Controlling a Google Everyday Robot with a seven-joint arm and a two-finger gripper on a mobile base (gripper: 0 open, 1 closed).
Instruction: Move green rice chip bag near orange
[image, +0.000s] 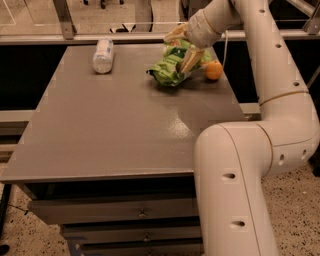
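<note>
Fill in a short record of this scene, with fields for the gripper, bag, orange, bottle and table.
gripper: at the table's far right, on the bag
green rice chip bag: crumpled, just left of the orange
orange: near the table's right edge
bottle: clear, lying on its side, far left
table: grey top, drawers below
</note>
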